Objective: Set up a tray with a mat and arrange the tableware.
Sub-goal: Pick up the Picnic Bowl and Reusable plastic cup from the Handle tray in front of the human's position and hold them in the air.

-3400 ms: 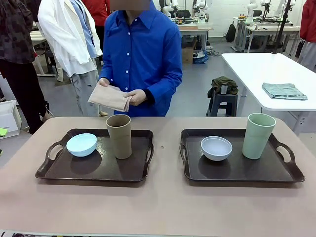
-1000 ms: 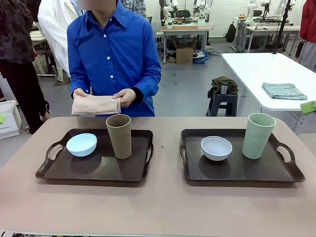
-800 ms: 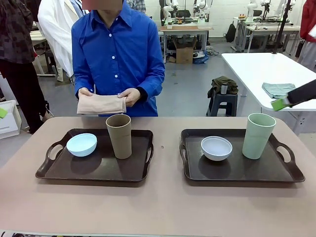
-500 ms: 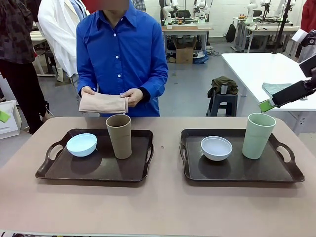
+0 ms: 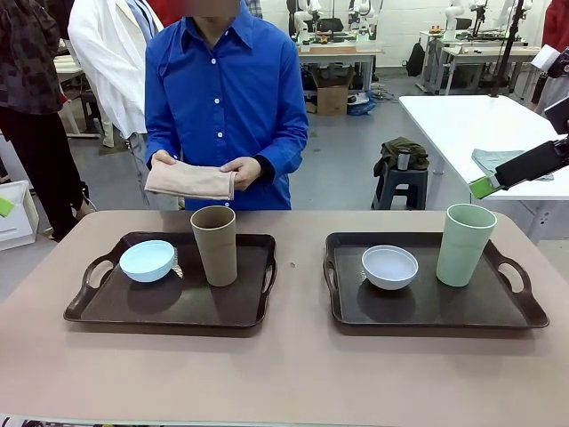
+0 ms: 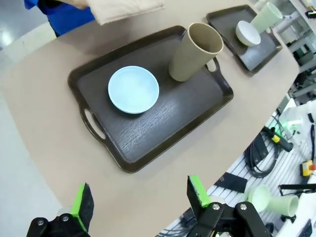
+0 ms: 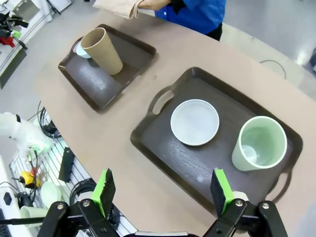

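Observation:
Two dark brown trays sit on the table. The left tray (image 5: 107,307) (image 6: 148,143) (image 7: 94,91) holds a pale blue bowl (image 5: 147,261) (image 6: 133,89) and a brown cup (image 5: 215,245) (image 6: 195,51) (image 7: 101,50). The right tray (image 5: 427,311) (image 7: 173,163) (image 6: 232,29) holds a white bowl (image 5: 389,266) (image 7: 194,122) and a pale green cup (image 5: 466,244) (image 7: 258,143). A person in a blue shirt holds a folded beige mat (image 5: 190,181) (image 6: 126,9) (image 7: 116,7) at the far edge. My right gripper (image 7: 164,190) hovers open high above the right tray; one green fingertip (image 5: 483,187) shows at the right. My left gripper (image 6: 140,200) is open to the side of the left tray.
A white table (image 5: 480,133) with a folded grey cloth (image 5: 498,160) stands behind on the right, a stool (image 5: 404,169) beside it. Other people stand at the back left. Cables and spare cups lie below the table's near edge (image 6: 276,163).
The person has shifted slightly right with the folded mat. My right arm's fingertip entered at the right edge, moved left, then backed off a little. The tableware has not moved.

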You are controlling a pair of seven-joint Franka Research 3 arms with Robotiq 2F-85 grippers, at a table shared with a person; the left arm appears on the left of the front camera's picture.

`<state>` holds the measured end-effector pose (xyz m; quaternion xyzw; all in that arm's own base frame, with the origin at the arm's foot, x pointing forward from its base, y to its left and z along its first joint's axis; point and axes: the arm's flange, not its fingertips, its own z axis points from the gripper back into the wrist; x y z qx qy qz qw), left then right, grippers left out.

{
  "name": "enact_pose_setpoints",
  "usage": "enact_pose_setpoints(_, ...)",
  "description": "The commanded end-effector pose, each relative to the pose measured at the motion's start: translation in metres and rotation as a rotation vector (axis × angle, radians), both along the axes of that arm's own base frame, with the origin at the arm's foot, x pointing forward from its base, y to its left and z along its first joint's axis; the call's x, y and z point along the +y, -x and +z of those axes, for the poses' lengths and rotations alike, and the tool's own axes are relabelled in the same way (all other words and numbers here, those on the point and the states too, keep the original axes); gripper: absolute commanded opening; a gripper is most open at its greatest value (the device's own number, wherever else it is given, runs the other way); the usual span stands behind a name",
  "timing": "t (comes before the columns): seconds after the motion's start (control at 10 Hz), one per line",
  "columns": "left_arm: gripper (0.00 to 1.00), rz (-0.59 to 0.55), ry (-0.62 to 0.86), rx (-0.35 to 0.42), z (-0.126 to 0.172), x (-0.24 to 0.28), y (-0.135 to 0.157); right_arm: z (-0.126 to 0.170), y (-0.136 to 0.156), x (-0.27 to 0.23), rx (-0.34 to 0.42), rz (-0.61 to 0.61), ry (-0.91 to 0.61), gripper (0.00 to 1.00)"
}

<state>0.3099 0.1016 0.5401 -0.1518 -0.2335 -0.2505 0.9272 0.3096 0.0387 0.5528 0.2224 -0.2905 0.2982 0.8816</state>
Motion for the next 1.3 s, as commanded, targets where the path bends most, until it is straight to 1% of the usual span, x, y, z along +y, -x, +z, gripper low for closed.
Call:
enact_pose_setpoints(0.0,1.0,-0.047,-0.033,-0.072,0.002,-0.006,-0.02,0.004,-0.017,0.008,-0.047,0.062,0.044,1.0)
enact_pose_setpoints(0.1,1.0,-0.174,-0.105,-0.156,0.002,-0.019,-0.042,0.007,-0.045,0.031,-0.139,0.17,0.225,1.0)
enact_pose_setpoints(0.2,1.0,-0.263,-0.109,-0.182,-0.002,-0.032,-0.057,0.008,-0.07,0.058,-0.178,0.297,0.272,1.0)
enact_pose_setpoints(0.3,1.0,-0.352,-0.113,-0.2,-0.001,-0.042,-0.067,0.009,-0.094,0.085,-0.249,0.424,0.331,1.0)
enact_pose_setpoints(0.4,1.0,-0.423,-0.133,-0.207,-0.005,-0.049,-0.072,0.008,-0.117,0.103,-0.29,0.597,0.363,1.0)
enact_pose_setpoints(0.5,1.0,-0.471,-0.161,-0.196,-0.009,-0.057,-0.079,0.007,-0.141,0.123,-0.305,0.693,0.34,1.0)
enact_pose_setpoints(0.6,1.0,-0.538,-0.213,-0.181,-0.012,-0.068,-0.084,0.003,-0.161,0.155,-0.338,0.837,0.297,1.0)
enact_pose_setpoints(0.7,1.0,-0.567,-0.242,-0.158,-0.015,-0.075,-0.09,-0.003,-0.174,0.184,-0.368,0.962,0.273,1.0)
enact_pose_setpoints(0.8,1.0,-0.588,-0.257,-0.142,-0.019,-0.082,-0.092,-0.014,-0.184,0.207,-0.369,1.047,0.209,1.0)
enact_pose_setpoints(0.9,1.0,-0.606,-0.265,-0.127,-0.023,-0.087,-0.094,-0.024,-0.192,0.225,-0.372,1.106,0.108,1.0)
enact_pose_setpoints(1.0,1.0,-0.605,-0.273,-0.104,-0.027,-0.091,-0.097,-0.036,-0.194,0.24,-0.364,1.146,0.059,1.0)
enact_pose_setpoints(1.1,1.0,-0.541,-0.292,-0.071,-0.029,-0.097,-0.103,-0.042,-0.193,0.247,-0.319,1.11,0.101,1.0)
enact_pose_setpoints(1.2,1.0,-0.379,-0.297,-0.045,-0.022,-0.103,-0.095,-0.038,-0.18,0.239,-0.154,0.897,0.211,1.0)
